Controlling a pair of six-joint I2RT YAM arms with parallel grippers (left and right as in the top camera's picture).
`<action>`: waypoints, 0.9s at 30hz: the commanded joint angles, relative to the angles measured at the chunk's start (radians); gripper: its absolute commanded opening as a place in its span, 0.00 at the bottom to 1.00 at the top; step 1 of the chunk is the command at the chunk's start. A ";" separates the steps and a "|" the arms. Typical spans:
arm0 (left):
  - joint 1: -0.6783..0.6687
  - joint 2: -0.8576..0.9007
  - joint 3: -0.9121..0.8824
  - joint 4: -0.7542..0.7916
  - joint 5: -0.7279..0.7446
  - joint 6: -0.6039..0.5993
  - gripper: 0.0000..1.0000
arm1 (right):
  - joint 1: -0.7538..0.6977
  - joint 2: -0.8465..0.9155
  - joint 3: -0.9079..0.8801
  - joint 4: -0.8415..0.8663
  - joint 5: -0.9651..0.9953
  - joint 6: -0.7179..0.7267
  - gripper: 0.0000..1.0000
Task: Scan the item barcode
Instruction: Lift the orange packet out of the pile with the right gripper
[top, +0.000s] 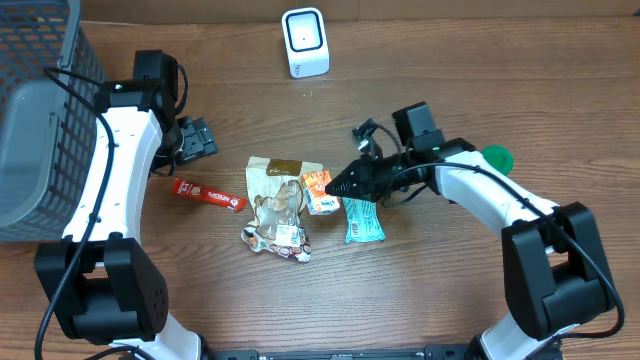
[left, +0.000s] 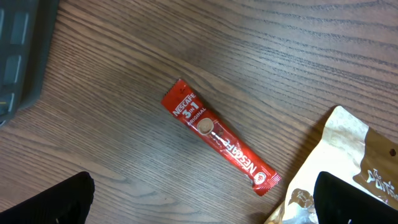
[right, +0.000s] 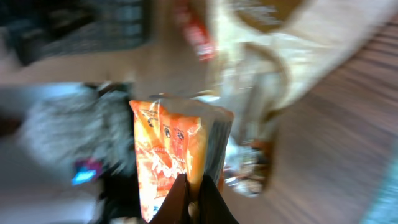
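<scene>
My right gripper is shut on the edge of a small orange snack packet in the middle of the table. In the blurred right wrist view the orange packet stands up from the closed fingers. I cannot make out a barcode on it. The white barcode scanner stands at the far edge of the table. My left gripper hangs open over the left side, above a red Nescafe stick, with nothing between its fingers.
A beige snack bag lies beside the orange packet, and a teal packet lies to its right. The red stick lies to the left of the bag. A grey wire basket fills the far left. A green round object sits behind the right arm.
</scene>
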 joint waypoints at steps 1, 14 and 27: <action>-0.007 0.000 0.014 0.000 -0.009 -0.006 1.00 | -0.036 -0.027 -0.005 0.005 -0.298 -0.140 0.04; -0.007 0.000 0.014 0.000 -0.009 -0.006 1.00 | -0.078 -0.027 -0.005 0.055 -0.373 -0.134 0.04; -0.007 0.000 0.014 0.000 -0.009 -0.006 1.00 | -0.078 -0.027 -0.005 0.035 -0.372 -0.109 0.04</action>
